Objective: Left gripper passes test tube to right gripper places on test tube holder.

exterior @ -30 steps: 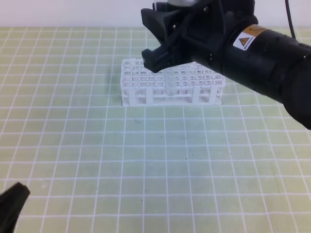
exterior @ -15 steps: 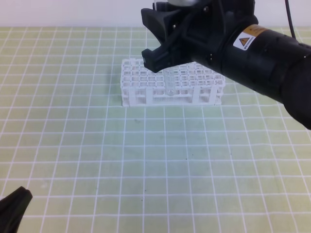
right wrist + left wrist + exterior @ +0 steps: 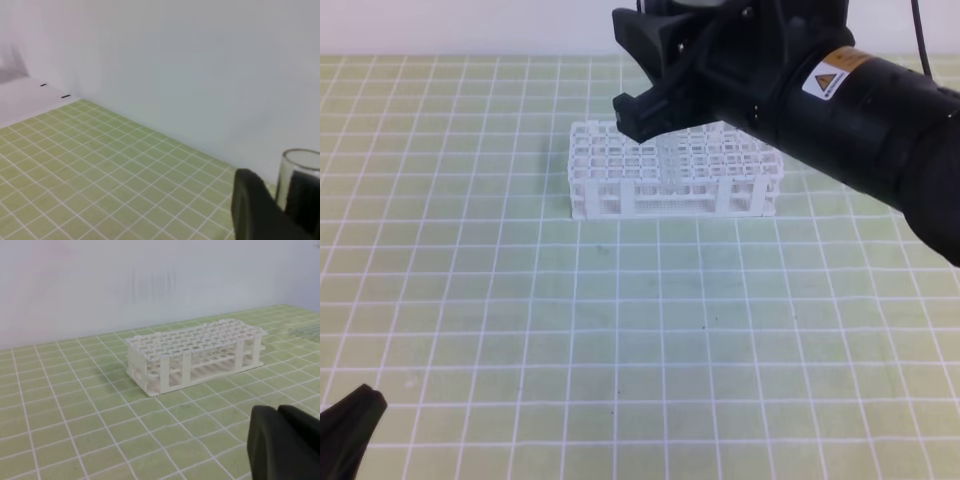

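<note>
Right gripper (image 3: pixel 645 70) of mine hangs over the back-centre of the test tube holder (image 3: pixel 620 190), w/ the test tube (image 3: pixel 295 175) clamped between the fingers (image 3: pixel 250 210); wrist cam shows the tube's open rim sticking up between the two black pads, glass upright. From the high view the tube's lower part is a faint clear streak dropping from the claw into the middle rows of the rack, approx. mid-width; can't tell whether the rounded end sits on the rack floor or only inside a hole. Rack itself stands square on the green grid mat (image 3: pixel 520 300), long side facing the cam, white lattice top w/ open-framed sides. Warning-triangle sticker (image 3: pixel 825 80) visible on my right forearm, arm coming in from upper right. Left gripper (image 3: pixel 350 425) sits low at the bottom-left corner of the high view, well apart from the rack, fingers pressed together w/ nothing between them; its wrist cam shows the black tip at lower right of frame and the rack beyond it across the mat, seen from a corner. At that cam's right edge, a few clear tubes (image 3: pixel 306 331) lie on the mat beyond the rack. White wall (image 3: pixel 150 285) behind everything.
</note>
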`<act>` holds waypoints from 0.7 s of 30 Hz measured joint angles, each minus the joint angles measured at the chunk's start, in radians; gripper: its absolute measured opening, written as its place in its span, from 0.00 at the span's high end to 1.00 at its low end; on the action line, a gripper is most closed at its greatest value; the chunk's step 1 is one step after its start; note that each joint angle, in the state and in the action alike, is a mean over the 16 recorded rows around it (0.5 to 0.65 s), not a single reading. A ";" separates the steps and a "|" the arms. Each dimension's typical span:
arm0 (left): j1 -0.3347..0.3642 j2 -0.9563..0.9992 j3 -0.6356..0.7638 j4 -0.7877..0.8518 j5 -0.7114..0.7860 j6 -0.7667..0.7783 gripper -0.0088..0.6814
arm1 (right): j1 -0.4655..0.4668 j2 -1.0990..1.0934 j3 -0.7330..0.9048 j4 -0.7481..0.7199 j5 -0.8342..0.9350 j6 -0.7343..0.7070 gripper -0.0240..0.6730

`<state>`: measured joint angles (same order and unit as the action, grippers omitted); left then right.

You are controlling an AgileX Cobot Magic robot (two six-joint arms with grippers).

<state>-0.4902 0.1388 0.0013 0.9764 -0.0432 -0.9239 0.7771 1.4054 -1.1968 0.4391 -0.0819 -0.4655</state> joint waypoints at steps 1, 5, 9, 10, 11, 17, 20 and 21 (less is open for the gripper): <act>0.000 -0.001 0.000 0.000 0.000 0.000 0.99 | 0.000 0.000 0.000 0.000 -0.001 0.000 0.83; 0.000 -0.001 0.000 0.000 0.000 0.000 0.99 | 0.000 0.000 0.000 0.000 -0.005 0.001 0.83; 0.000 -0.001 0.000 0.000 -0.001 0.000 0.99 | 0.000 0.000 0.000 0.000 -0.006 0.001 0.83; 0.000 -0.001 0.000 0.000 -0.001 0.000 0.99 | 0.000 0.000 0.000 0.000 -0.006 0.001 0.83; 0.000 -0.001 0.000 0.000 -0.001 0.000 0.99 | 0.000 0.000 0.000 -0.002 -0.007 0.002 0.83; 0.000 -0.001 0.000 0.000 -0.001 0.000 0.99 | -0.001 0.000 0.000 -0.093 -0.026 0.079 0.83; 0.000 -0.001 0.000 0.000 -0.001 0.000 0.99 | -0.002 0.000 0.000 -0.174 -0.049 0.153 0.83; 0.000 0.000 0.000 0.000 -0.001 0.000 0.99 | -0.003 0.001 0.000 -0.201 -0.058 0.178 0.83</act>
<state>-0.4902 0.1388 0.0013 0.9765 -0.0442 -0.9238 0.7738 1.4068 -1.1968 0.2377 -0.1404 -0.2872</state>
